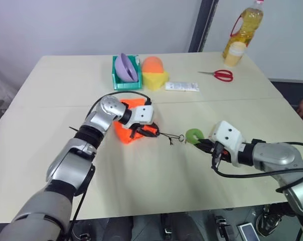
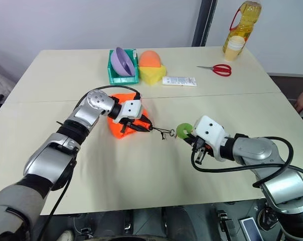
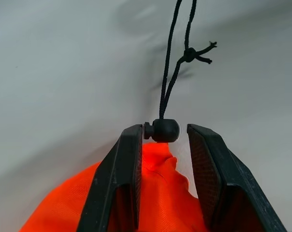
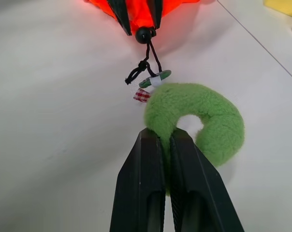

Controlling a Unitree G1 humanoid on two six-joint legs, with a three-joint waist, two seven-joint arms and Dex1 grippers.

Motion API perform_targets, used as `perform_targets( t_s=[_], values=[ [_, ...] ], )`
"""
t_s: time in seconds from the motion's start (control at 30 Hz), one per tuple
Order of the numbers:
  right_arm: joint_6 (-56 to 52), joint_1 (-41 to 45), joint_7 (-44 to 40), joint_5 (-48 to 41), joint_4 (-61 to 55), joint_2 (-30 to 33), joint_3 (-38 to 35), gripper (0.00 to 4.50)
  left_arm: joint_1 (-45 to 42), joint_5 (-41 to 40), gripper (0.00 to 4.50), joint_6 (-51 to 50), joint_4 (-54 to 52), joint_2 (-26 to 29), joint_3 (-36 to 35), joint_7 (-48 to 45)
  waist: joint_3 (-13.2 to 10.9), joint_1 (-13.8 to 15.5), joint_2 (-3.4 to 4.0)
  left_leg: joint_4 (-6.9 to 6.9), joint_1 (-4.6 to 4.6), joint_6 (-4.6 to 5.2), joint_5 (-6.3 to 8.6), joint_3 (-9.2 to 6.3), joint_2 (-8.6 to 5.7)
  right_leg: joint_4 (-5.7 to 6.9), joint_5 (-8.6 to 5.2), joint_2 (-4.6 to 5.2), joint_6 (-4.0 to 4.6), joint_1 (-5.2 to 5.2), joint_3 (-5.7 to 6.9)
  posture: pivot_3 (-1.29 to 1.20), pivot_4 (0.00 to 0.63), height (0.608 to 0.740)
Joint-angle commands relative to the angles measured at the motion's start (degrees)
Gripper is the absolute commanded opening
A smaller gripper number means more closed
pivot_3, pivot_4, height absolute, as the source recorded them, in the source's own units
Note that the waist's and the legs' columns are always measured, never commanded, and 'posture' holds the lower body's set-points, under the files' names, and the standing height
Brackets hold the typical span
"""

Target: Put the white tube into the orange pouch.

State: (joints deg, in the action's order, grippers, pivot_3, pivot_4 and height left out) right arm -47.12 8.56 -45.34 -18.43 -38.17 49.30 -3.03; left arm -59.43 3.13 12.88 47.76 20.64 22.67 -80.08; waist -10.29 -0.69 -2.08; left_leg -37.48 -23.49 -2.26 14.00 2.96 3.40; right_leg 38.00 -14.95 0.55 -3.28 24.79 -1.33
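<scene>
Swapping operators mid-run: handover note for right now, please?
Left gripper: open, fingers either side of the gathered neck of the orange pouch, tips level with the black cord stopper.
Right gripper: shut on the green fuzzy ring at the end of the cord.
The pouch lies on the table with its mouth drawn closed at the stopper.
Done: both ends of the drawstring reached.
Left: the white tube is not inside the pouch; it lies at the back of the table.
</scene>
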Motion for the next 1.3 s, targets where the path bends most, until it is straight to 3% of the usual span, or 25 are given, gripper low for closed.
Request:
perform_targets(
  t_s=[0.03,0.13,0.4,0.5,0.73,1.0,1.13,1.3],
  values=[
    [0.95,0.42,0.14,-0.52,-2.56,1.16,-0.81,0.0,-1.6,0.2,2.89,2.43,-0.7,-0.05,-1.49,0.8,0.0,0.01,0.0,0.0,0.0,0.0,0.0,0.0,0.0,0.0,0.0,0.0,0.0,0.0,0.0,0.0,0.15,0.726],
    [0.94,0.58,0.36,-0.74,-2.58,1.29,-0.69,0.0,-1.8,0.84,4.4,2.54,0.07,-0.21,-1.19,1.44,0.0,0.01,0.0,0.0,0.0,0.0,0.0,0.0,0.0,0.0,0.0,0.0,0.0,0.0,0.0,0.0,0.15,0.726],
    [1.0,0.8,0.78,-0.79,-2.58,1.37,-0.45,0.0,-1.73,1.16,4.4,1.89,0.53,-0.86,-1.23,1.22,0.0,0.01,0.0,0.0,0.0,0.0,0.0,0.0,0.0,0.0,0.0,0.0,0.0,0.0,0.0,0.0,0.15,0.726],
    [1.14,0.93,0.85,-0.75,-2.44,1.35,-0.32,0.0,-1.73,1.32,3.56,1.45,0.68,-0.94,-1.15,1.08,0.0,0.01,0.0,0.0,0.0,0.0,0.0,0.0,0.0,0.01,0.0,0.0,0.0,0.0,0.0,0.0,0.15,0.726],
    [1.38,1.39,1.09,-0.7,-2.22,1.21,0.08,0.0,-1.77,1.49,0.05,0.41,1.0,-0.83,-1.11,0.69,0.0,-0.01,0.0,0.0,0.0,0.0,0.0,-0.01,0.0,0.01,0.0,0.0,0.0,0.0,0.0,0.0,0.15,0.726],
    [1.56,1.81,1.27,-0.71,-2.15,1.22,0.19,0.0,-2.09,1.31,0.05,0.09,1.02,-1.08,-2.02,2.14,0.0,0.01,0.0,-0.01,0.0,0.0,0.0,0.0,0.0,0.01,0.0,0.0,0.0,0.0,0.0,0.0,0.15,0.726],
    [1.16,2.12,1.17,-1.15,-2.57,1.32,-0.1,0.0,-2.59,1.24,1.29,1.15,0.74,-1.31,-3.0,3.11,0.0,0.02,0.0,-0.01,0.0,0.0,0.0,-0.01,0.0,0.02,0.0,0.0,-0.01,0.0,0.0,0.0,0.15,0.726],
    [1.15,2.23,1.31,-1.17,-2.24,1.57,-0.54,0.0,-1.99,0.42,1.29,0.85,-1.19,-0.71,-3.26,1.03,0.0,-0.01,0.0,-0.02,0.0,0.0,0.0,0.0,0.0,0.02,0.01,0.0,-0.01,0.0,0.0,0.0,0.15,0.726]
  ],
)
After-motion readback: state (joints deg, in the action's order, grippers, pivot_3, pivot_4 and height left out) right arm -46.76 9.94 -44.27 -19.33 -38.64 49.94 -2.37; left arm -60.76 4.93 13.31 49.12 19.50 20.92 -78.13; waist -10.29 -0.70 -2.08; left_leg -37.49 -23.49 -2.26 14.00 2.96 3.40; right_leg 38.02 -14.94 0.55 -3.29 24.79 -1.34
